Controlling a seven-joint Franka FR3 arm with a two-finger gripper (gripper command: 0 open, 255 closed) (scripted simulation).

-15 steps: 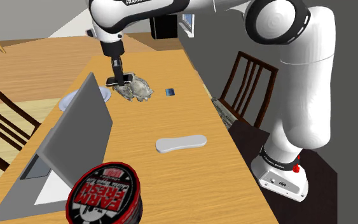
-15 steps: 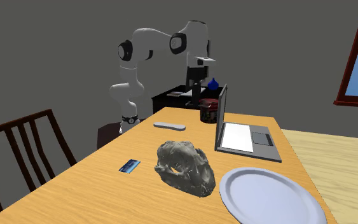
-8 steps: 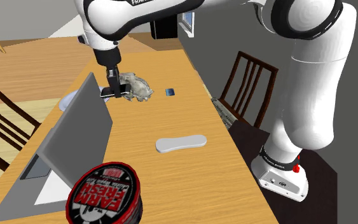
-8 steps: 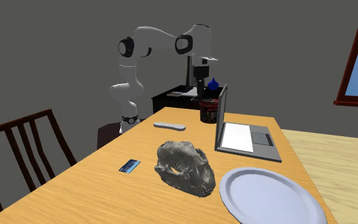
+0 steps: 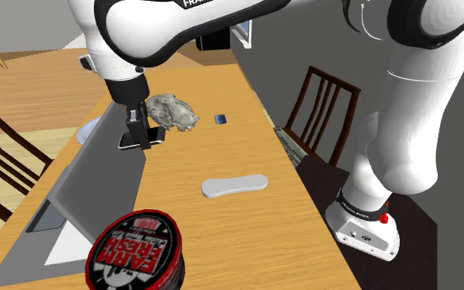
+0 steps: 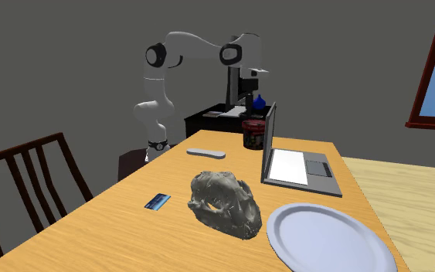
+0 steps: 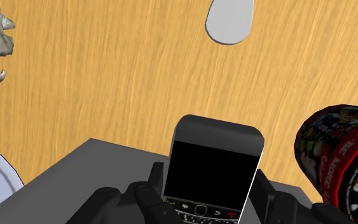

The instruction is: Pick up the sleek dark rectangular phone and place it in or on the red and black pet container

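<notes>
The tool gripped the dark phone by its long edges, one black finger on each, and held it in the air with the screen towards the wrist camera. Under the tool was the grey laptop lid. The red and black container stood on the worktop, lower than the tool and apart from it.

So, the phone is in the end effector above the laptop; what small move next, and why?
Probably carry the phone across toward the red and black container, at this height. The end effector is shut on the phone, clear of the table, the grey laptop lid lies right beneath it, and the container stands off to one side, not yet under the phone.
</notes>
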